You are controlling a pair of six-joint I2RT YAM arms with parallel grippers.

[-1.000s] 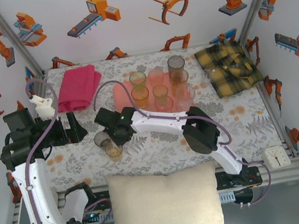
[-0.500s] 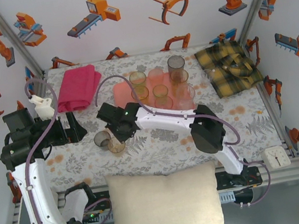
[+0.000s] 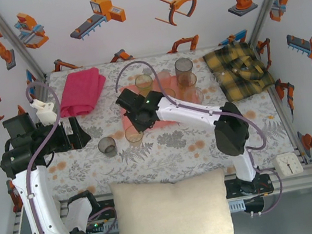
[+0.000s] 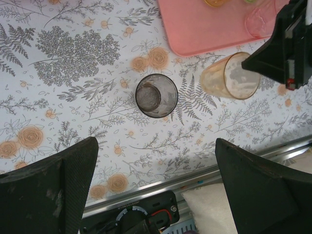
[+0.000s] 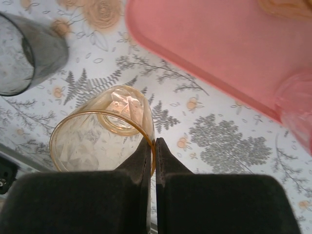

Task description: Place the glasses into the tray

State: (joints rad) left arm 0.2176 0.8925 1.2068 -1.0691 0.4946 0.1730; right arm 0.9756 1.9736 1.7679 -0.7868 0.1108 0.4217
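Amber glass (image 5: 100, 134) tilts, its rim pinched in the right claw (image 5: 153, 151).

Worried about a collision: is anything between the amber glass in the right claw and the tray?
Nothing visible does. Bare tablecloth separates the amber glass from the near edge of the tray. The grey glass stands on the opposite side, away from that path.

"Is it bright where you are?"

"Yes. Soft white light all over, from above. The shadows on the tablecloth (image 3: 173, 150) are faint."

"Anything fuzzy?"

"By my right pincer (image 5: 152, 146), the pink tray (image 5: 229, 48) is smeared, and my black fingers (image 5: 87, 200) look soft. The amber glass (image 5: 97, 141) has little shiny spots. My left camera sees the cloth sharp."
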